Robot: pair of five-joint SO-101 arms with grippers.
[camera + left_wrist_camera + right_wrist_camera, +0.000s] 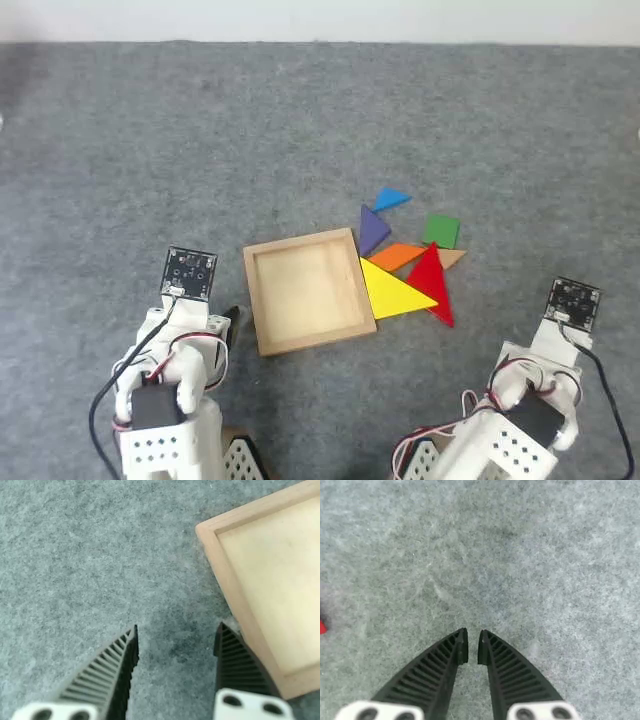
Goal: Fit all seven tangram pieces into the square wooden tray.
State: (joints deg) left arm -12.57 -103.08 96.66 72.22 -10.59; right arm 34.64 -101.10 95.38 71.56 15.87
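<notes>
Partly under the red triangle (432, 283) lies a tan piece (453, 258); left claw (177, 627) spread, right claw (472, 631) closed.

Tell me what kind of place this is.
Probably a tabletop robot-learning bench, not a home or factory. A grey felt-like mat is the work surface, the left arm and right arm sit side by side, and a wooden tray lies beside tangram pieces.
</notes>
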